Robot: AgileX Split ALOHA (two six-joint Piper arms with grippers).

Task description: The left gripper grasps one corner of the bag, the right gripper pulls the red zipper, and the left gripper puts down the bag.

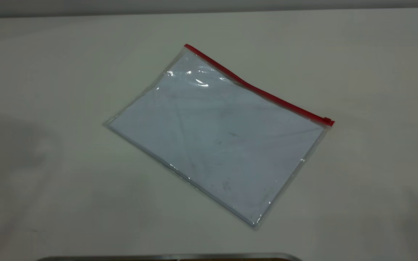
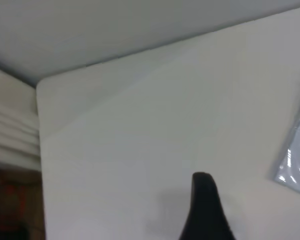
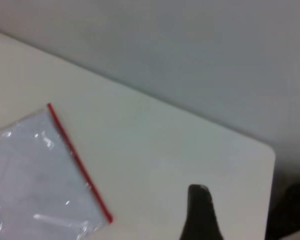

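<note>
1. While nothing touched it, the table [image 1: 376,72] spread pale and off-white across the whole exterior view; its rounded far corners showed in the two wrist views, with a grey wall behind them.
2. Flat on that table, near the middle and turned at a slant, lay the bag [image 1: 216,141]; it was a clear pouch with white paper [image 1: 209,152] showing through it; glare sat on the plastic near its far left corner; neither arm appeared in the exterior view.
3. Along the bag's far long edge ran the red zipper [image 1: 263,92], from the far left corner down to the right corner; its small red slider [image 1: 327,120] sat at the right end; whether the strip was closed along its length could not be told.
4. One dark finger of the left gripper [image 2: 206,210] rose into the left wrist view above bare table, well apart from the bag, of which only one clear corner showed at that picture's edge; whether its jaws stood apart or together could not be told.
5. One dark finger of the right gripper [image 3: 200,215] showed likewise in the right wrist view, apart from the red strip and the bag corner; the state of its jaws could not be told either.
</note>
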